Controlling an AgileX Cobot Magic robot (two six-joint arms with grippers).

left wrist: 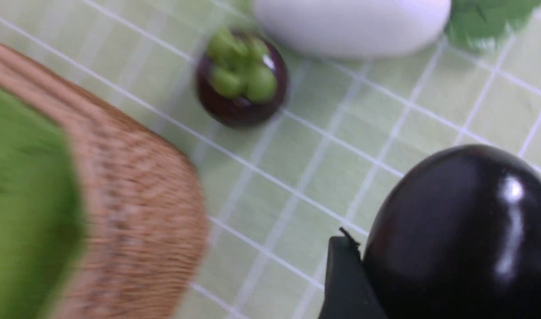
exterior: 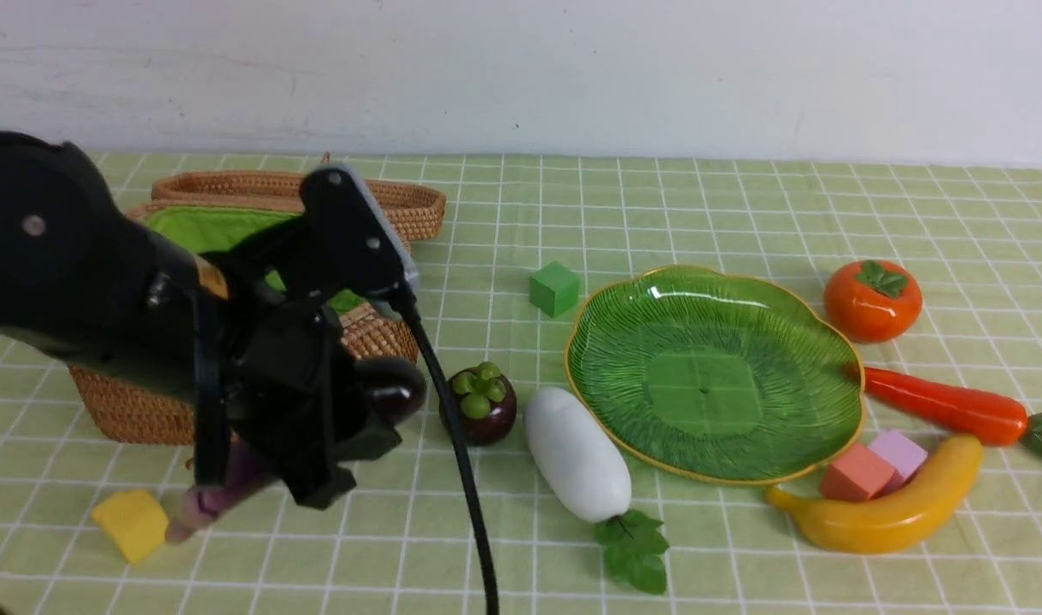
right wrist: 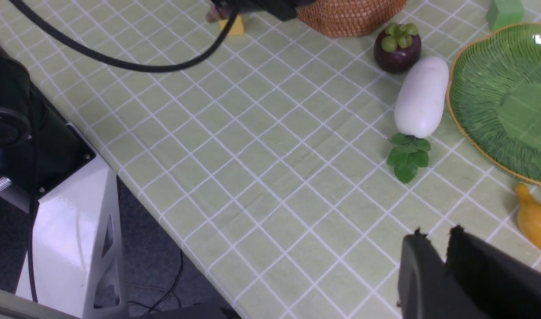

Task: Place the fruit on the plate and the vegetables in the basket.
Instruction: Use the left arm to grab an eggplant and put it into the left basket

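My left gripper (exterior: 333, 427) is shut on the dark-purple eggplant (exterior: 395, 389), just in front of the wicker basket (exterior: 145, 410). The eggplant is tilted, its fat end (left wrist: 465, 230) raised and its stem end low by a yellow cube. One finger (left wrist: 346, 274) presses its side; the other is hidden. The mangosteen (exterior: 480, 403) and white radish (exterior: 576, 453) lie left of the empty green plate (exterior: 713, 376). The persimmon (exterior: 871, 301), carrot (exterior: 944, 403) and banana (exterior: 892, 504) lie to its right. My right gripper (right wrist: 434, 235) is slightly open and empty, above the cloth near the banana tip (right wrist: 536, 221).
Foam cubes lie about: green (exterior: 554, 288) by the plate's back left edge, yellow (exterior: 131, 523) at the front left, orange-pink (exterior: 857, 472) and lilac (exterior: 898, 453) against the banana. The basket's lid (exterior: 401, 201) is folded back. A black cable (exterior: 465, 478) hangs from the left arm. The table edge (right wrist: 133, 186) drops off beside the right arm.
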